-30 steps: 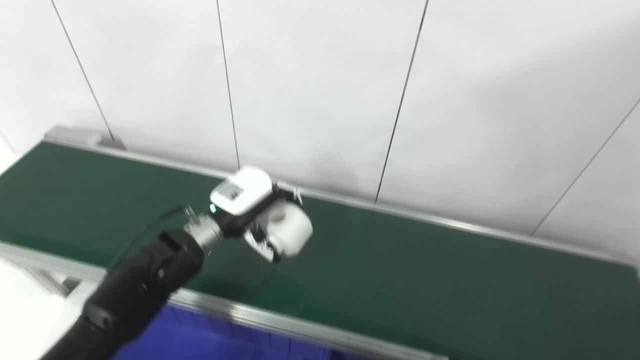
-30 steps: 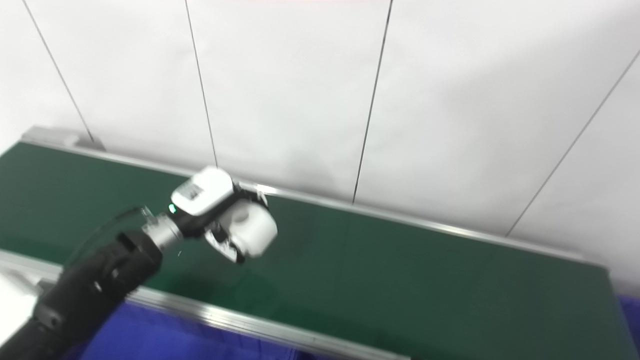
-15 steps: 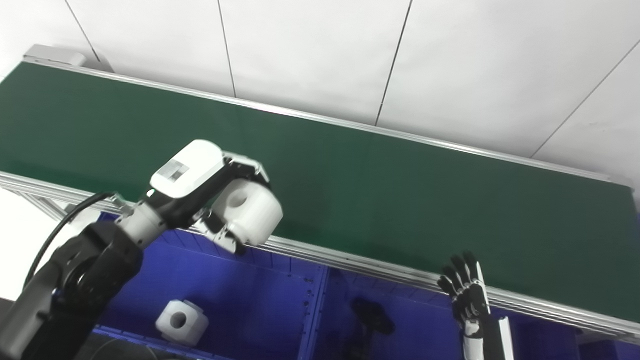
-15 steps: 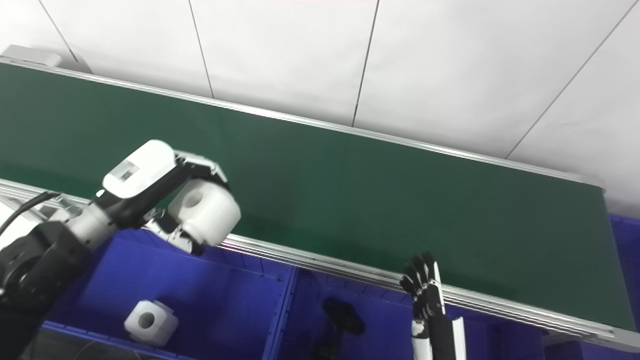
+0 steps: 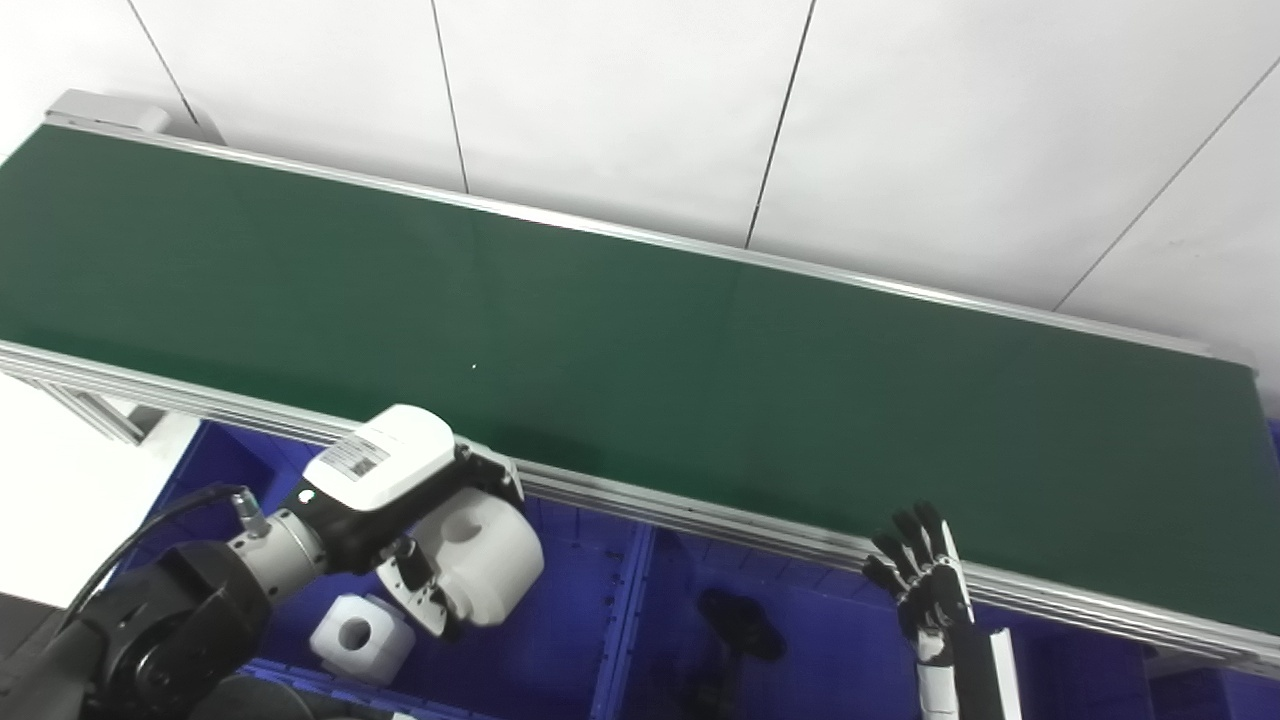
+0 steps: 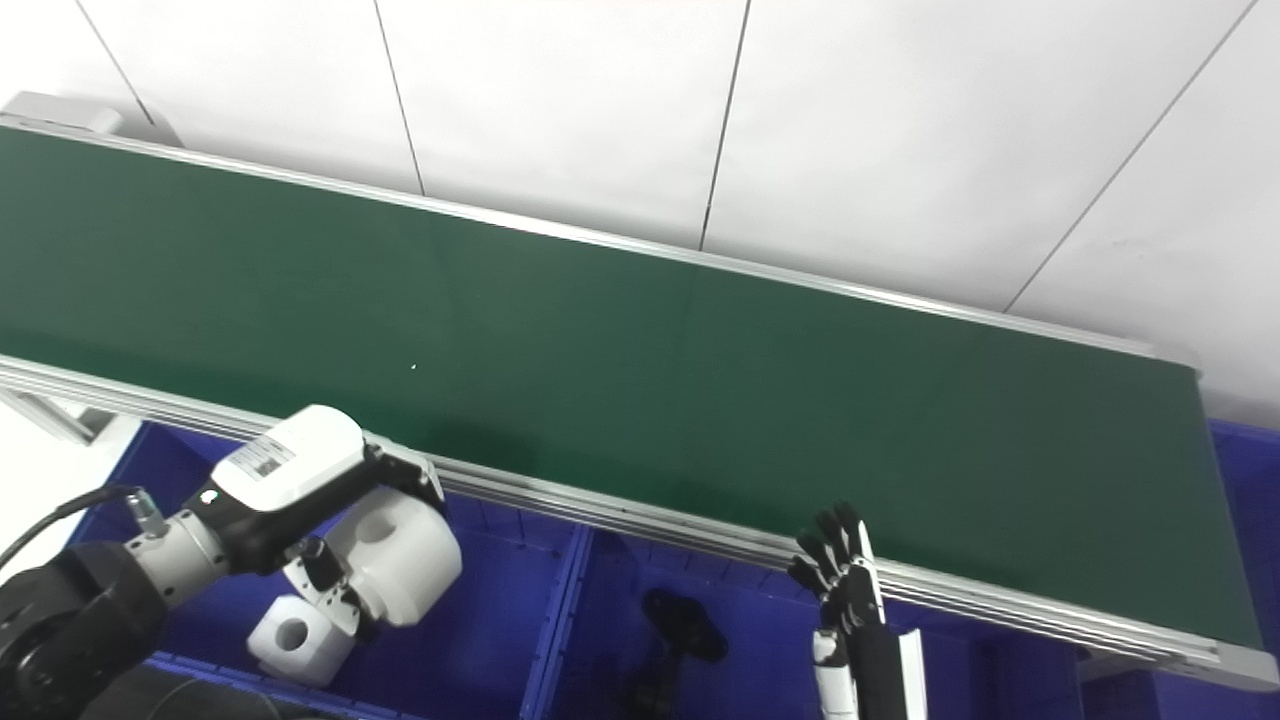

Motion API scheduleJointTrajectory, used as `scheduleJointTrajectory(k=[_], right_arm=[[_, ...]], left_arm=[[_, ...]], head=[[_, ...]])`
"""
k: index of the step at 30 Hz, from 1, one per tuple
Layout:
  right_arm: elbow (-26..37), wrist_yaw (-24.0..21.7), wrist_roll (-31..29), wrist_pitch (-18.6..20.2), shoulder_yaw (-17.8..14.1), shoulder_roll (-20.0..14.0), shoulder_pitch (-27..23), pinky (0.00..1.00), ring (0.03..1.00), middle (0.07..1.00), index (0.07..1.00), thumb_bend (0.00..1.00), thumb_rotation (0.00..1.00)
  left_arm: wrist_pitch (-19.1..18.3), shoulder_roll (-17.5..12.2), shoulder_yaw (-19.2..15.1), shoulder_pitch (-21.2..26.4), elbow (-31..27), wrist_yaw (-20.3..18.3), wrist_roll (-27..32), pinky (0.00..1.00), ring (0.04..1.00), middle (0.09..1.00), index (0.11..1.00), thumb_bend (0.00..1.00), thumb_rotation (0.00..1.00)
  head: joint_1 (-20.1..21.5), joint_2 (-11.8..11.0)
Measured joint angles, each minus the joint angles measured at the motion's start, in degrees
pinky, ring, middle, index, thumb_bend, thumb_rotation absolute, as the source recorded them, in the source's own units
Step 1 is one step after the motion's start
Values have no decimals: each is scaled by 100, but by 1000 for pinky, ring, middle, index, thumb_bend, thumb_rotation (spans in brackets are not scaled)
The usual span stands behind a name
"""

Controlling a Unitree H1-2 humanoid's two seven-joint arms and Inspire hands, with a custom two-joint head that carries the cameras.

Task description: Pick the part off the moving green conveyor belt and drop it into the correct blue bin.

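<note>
My left hand (image 5: 400, 520) is shut on a white cylindrical part (image 5: 490, 560) with a hole in its end. It holds the part above the left blue bin (image 5: 570, 640), just in front of the conveyor's near rail. A second white part (image 5: 360, 638) with a hole lies on that bin's floor below the hand. The green conveyor belt (image 5: 620, 360) carries nothing. My right hand (image 5: 925, 580) stands upright and open near the belt's front rail, holding nothing.
A black part (image 5: 740, 625) lies in the neighbouring blue bin (image 5: 830, 650) to the right. A blue divider wall (image 5: 625, 620) separates the two bins. The aluminium rail (image 5: 700, 515) runs along the belt's front edge. A white panelled wall stands behind.
The left hand has carried the white part off the belt, over the front rail and down over the left bin. The camera tilted down early on. The right hand barely moved.
</note>
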State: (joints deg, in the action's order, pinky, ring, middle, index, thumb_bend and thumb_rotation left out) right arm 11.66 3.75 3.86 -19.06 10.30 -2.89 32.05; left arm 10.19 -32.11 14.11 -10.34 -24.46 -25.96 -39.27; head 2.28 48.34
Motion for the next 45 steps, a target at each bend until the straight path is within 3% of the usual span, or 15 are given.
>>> scheduleJointTrajectory(k=[1, 3, 4, 8, 12, 29, 33, 34, 38, 42, 45], right_arm=[[-4, 0, 12, 0, 0, 18, 2, 825, 894, 942, 977, 795, 964], [-5, 0, 18, 0, 1, 62, 2, 828, 894, 942, 977, 791, 960], [-6, 0, 18, 0, 1, 77, 1, 833, 895, 943, 978, 786, 958], [-37, -10, 8, -2, 1, 102, 2, 847, 900, 947, 981, 786, 962], [-81, -47, 5, -2, 1, 104, 4, 857, 900, 948, 980, 785, 952], [-113, -117, -5, -4, -50, 110, 4, 851, 897, 943, 980, 793, 948], [-122, -117, -2, -3, -48, 124, 4, 851, 897, 943, 980, 803, 950], [-123, -116, 0, -4, -48, 132, 4, 853, 897, 943, 982, 803, 949], [-137, -115, 40, -3, -44, 173, 1, 836, 883, 932, 978, 815, 953], [-137, -100, 219, -3, -39, 278, 4, 820, 869, 923, 968, 823, 950], [-136, -89, 367, -3, 5, 412, -14, 814, 866, 922, 960, 827, 951]], left_arm=[[25, -53, 58, 0, 8, -116, 3, 576, 568, 517, 470, 521, 0], [41, -147, 181, 7, 18, -337, 23, 597, 637, 655, 492, 520, 54], [41, -194, 270, 11, 23, -498, 22, 626, 692, 723, 606, 630, 149], [-15, -221, 394, 7, 13, -850, -51, 658, 752, 790, 737, 733, 290], [-23, -218, 318, 8, 12, -845, -99, 667, 750, 787, 750, 756, 218], [-20, -102, 230, 3, 21, -782, -80, 633, 735, 770, 737, 773, 165], [3, -70, 104, -25, 25, -675, 169, 621, 730, 770, 735, 766, 200], [10, -60, 54, -35, 26, -644, 279, 614, 728, 775, 741, 753, 271], [-95, 31, -182, -132, -54, -531, 934, 604, 731, 800, 770, 710, 394], [-569, 476, -498, -305, -496, -370, 1782, 592, 731, 816, 791, 680, 423], [-866, 831, -696, -407, -576, -185, 2352, 673, 806, 868, 837, 648, 486]], head=[[35, 0], [61, -9], [62, -9], [79, -18], [79, -9], [97, -35], [150, -26], [150, -26], [430, 17], [773, 88], [983, 123]])
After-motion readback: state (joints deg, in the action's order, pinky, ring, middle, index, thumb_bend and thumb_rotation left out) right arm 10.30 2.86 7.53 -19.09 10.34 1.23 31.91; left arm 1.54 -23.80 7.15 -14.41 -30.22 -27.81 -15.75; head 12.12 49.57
